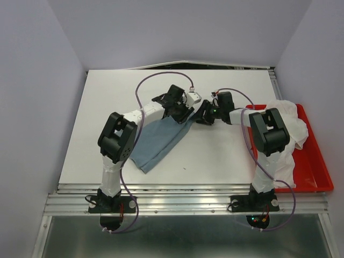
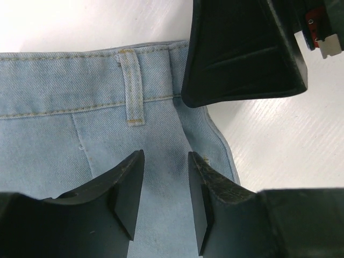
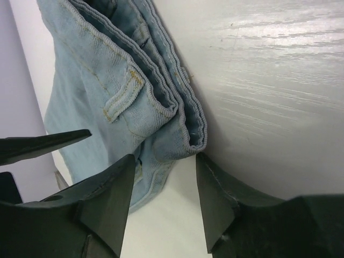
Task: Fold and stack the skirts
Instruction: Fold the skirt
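Our left claw [image 2: 165, 193] and right claw [image 3: 164, 188] hung released, jaws parted at one waistband corner of the denim skirt [image 1: 161, 137], which lay partly folded on the desk [image 1: 226, 156], so we judged a fold underway, next needing both to clench that edge.

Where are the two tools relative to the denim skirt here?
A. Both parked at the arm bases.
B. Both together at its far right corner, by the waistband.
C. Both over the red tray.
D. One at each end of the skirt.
B: the left tool and right tool meet, both open, at the denim skirt's far right corner; the left wrist view shows the waistband and a belt loop just below.
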### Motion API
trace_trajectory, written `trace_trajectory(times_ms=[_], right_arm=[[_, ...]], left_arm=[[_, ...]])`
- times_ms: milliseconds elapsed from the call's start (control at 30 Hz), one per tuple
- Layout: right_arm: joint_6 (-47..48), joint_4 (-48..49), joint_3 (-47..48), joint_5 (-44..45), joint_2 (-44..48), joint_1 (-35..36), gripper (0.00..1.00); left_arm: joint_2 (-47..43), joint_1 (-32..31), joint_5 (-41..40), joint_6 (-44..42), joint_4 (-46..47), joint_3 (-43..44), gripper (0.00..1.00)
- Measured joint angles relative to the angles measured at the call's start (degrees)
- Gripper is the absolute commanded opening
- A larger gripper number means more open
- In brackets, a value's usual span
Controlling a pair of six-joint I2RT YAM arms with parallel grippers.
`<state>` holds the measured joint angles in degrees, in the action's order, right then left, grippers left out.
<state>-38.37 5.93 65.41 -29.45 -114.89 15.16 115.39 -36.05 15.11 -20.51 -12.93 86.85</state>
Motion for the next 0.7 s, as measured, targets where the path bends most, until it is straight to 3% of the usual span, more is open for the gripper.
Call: trace_trajectory(times_ms=[200, 400, 500, 600, 633, 700], right_arm=[[-0.9, 2.45, -1.33, -1.27, 0.15, -0.17, 0.49], [-1.07, 2.89, -1.38, -1.01, -1.2, -0.31, 0.19], [-1.27, 3.61, -1.38, -1.79, -2.19, -0.5, 0.1], [-1.36, 4.07, -1.22, -2.36, -2.67, -0.59, 0.03], [-1.36, 4.15, -1.05, -2.6, -2.91, -0.59, 0.01], [-1.42, 4.37, -0.94, -2.73, -3.15, -0.59, 0.01]], left_arm=[[1.81, -0.28, 0.79, 0.0, 0.04, 0.33, 0.53], [3.41, -0.61, 0.98, 0.0, 0.35, 0.33, 0.52], [4.61, -0.66, 0.96, -0.04, 0.55, 0.42, 0.41], [5.2, -0.66, 1.07, -0.07, 0.55, 0.42, 0.24], [5.2, -0.7, 1.18, 0.07, 0.5, 0.42, 0.13], [5.2, -0.72, 1.38, 0.02, 0.46, 0.52, 0.05]])
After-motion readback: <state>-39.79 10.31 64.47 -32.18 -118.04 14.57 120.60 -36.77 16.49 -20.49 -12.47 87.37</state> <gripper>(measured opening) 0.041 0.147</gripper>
